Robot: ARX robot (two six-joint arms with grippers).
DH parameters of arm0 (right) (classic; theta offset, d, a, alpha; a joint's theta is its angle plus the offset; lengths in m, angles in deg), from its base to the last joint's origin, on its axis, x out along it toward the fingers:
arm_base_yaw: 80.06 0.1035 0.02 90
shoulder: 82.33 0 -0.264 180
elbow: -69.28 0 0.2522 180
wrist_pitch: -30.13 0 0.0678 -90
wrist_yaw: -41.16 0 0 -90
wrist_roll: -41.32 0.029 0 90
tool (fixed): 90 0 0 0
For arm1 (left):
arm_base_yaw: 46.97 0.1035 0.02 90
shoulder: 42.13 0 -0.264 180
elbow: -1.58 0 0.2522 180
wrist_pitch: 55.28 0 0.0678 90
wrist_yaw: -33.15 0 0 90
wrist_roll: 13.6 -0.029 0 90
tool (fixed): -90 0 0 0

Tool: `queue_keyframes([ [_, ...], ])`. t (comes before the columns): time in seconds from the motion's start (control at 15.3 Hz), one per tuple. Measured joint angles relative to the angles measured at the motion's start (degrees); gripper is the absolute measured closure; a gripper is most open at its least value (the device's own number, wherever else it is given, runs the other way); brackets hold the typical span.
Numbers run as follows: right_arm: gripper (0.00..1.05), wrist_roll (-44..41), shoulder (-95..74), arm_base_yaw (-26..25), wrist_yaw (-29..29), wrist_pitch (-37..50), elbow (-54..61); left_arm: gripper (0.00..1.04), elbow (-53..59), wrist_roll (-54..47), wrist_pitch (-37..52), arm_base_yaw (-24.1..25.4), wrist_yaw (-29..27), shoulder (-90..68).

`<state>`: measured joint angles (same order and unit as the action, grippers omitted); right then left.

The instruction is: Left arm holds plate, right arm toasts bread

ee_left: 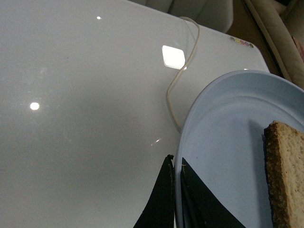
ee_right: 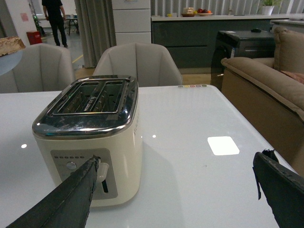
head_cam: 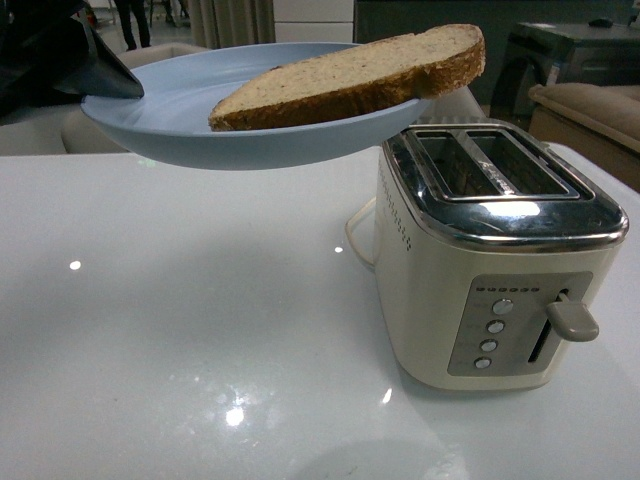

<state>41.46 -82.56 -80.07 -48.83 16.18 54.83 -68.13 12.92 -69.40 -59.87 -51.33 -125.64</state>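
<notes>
Above the white table (head_cam: 200, 330), beside the toaster (head_cam: 480, 230): holds plate (head_cam: 180, 120) aloft, bread (head_cam: 350, 78) lying on it.
Clamps left gripper (ee_left: 175, 162) shut on the plate rim; rests bread slanted, crust end jutting past the rim toward the toaster's 2 slots; spreads right gripper (ee_right: 174, 161) wide, both fingertips clear of the lever (ee_right: 103, 170).

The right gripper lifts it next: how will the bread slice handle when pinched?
Probably fairly stiff: the bread overhangs the plate rim without drooping. Its crumb looks soft, so a hard pinch may dent it. It lies loose on the smooth plate, so a nudge could slide it.
</notes>
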Motion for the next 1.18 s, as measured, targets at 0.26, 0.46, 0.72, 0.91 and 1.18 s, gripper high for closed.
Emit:
queue_keyframes([
  [0.26, 0.06, 0.00, 0.00, 0.00, 0.00, 0.00, 0.00, 1.03, 0.00, 0.00, 0.00, 0.00, 0.00, 0.00],
  [0.46, 0.06, 0.00, 0.00, 0.00, 0.00, 0.00, 0.00, 1.03, 0.00, 0.00, 0.00, 0.00, 0.00, 0.00],
  [0.72, 0.06, 0.44, -16.74, -1.33, 1.31, -4.79, -11.17, 1.03, 0.00, 0.00, 0.02, 0.00, 0.00, 0.00],
  [0.91, 0.06, 0.42, -31.69, 4.37, -1.49, 6.23, -21.90, 1.03, 0.04, 0.00, 0.02, 0.00, -0.02, 0.02],
  [1.18, 0.06, 2.08, -48.98, 12.48, -4.37, 8.98, -38.45, 1.03, 0.04, 0.00, 0.04, 0.00, 0.00, 0.02],
])
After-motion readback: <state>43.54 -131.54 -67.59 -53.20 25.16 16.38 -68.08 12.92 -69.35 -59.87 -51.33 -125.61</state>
